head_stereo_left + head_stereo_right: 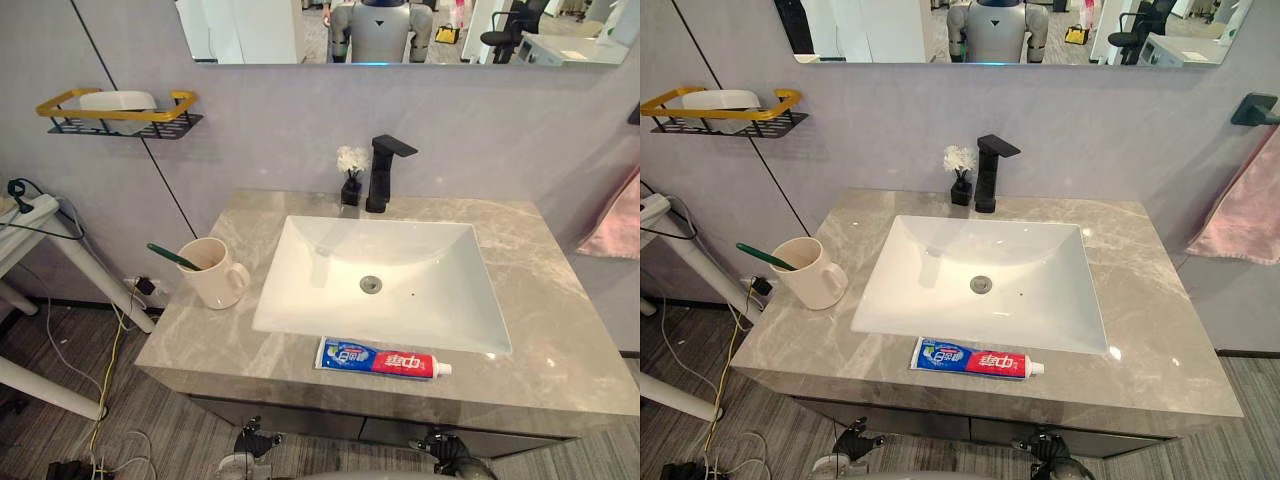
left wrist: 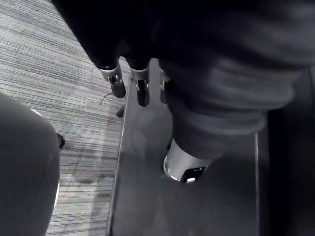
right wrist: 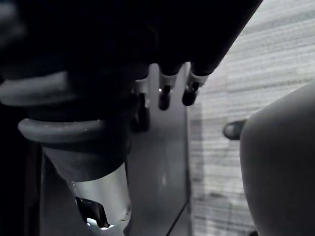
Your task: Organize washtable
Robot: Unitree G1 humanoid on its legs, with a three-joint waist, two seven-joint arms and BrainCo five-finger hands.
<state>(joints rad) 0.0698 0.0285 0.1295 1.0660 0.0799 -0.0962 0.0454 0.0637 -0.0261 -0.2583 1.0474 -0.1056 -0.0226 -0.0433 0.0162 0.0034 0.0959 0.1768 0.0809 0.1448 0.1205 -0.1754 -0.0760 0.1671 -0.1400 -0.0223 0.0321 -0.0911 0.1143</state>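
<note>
My left robot hand (image 2: 142, 91) hangs low over the striped floor (image 2: 59, 73), fingers straight and loose, holding nothing. My right robot hand (image 3: 165, 96) hangs the same way, also empty. On the grey marble worktop (image 1: 560, 340), a toothpaste tube (image 1: 383, 359) lies flat along the front edge, just before the white sink (image 1: 400, 300). A cream mug (image 1: 213, 272) holding a green toothbrush (image 1: 172, 256) stands left of the sink.

Cream mug (image 1: 215, 275) w/ green toothbrush (image 1: 172, 256) L of basin (image 1: 300, 300) — toothpaste tube (image 1: 383, 360) flat at counter (image 1: 560, 340) front.

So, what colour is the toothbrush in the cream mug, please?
Dark green toothbrush, clearest in the left eye view.
</note>
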